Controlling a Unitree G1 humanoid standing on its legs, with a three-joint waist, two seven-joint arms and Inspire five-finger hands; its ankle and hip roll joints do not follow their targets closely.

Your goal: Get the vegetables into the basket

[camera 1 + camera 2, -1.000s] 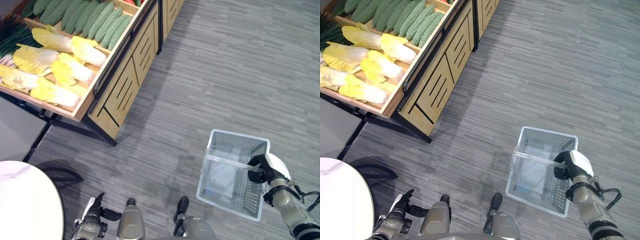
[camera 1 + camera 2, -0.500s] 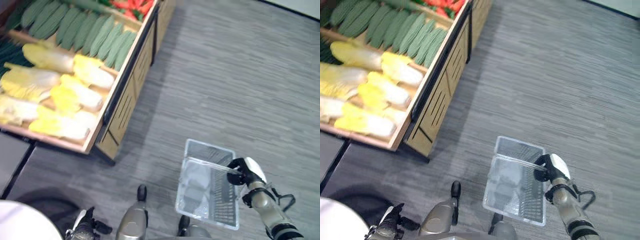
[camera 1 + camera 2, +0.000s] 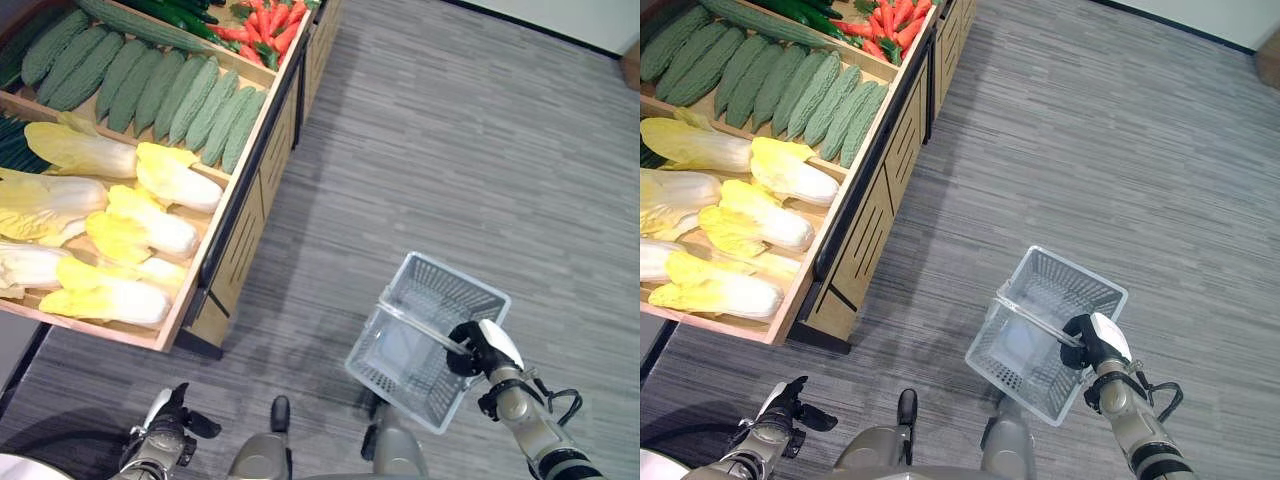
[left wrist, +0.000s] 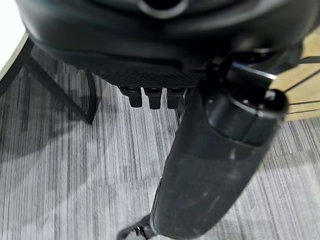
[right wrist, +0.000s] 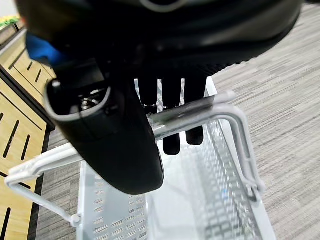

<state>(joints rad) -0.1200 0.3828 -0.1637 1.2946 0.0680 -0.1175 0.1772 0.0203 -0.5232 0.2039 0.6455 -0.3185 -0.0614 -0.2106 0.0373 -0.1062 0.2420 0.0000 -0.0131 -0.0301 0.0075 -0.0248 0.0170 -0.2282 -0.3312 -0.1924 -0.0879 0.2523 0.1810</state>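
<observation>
A white plastic basket (image 3: 440, 268) hangs over the grey floor at my lower right, with nothing in it. My right hand (image 3: 478, 348) is shut on the basket's handle (image 5: 200, 107), fingers curled round the bar. The vegetables lie in a wooden display stand (image 3: 250, 215) to the left: yellow-white cabbages (image 3: 150, 230) in front, green bitter gourds (image 3: 190, 100) behind them, red peppers (image 3: 265, 25) and dark cucumbers at the back. My left hand (image 3: 165, 435) hangs well above the floor, relaxed and holding nothing, well short of the stand.
The stand's slatted side panel (image 3: 865, 235) faces the basket across a strip of grey floor (image 3: 500, 150) that stretches wide to the right. A round white table with dark legs (image 4: 90, 95) stands by my left hand.
The camera has moved, so the stand shows further down and more of it. My right hand keeps its hold on the handle. The basket has swung round to sit diagonally.
</observation>
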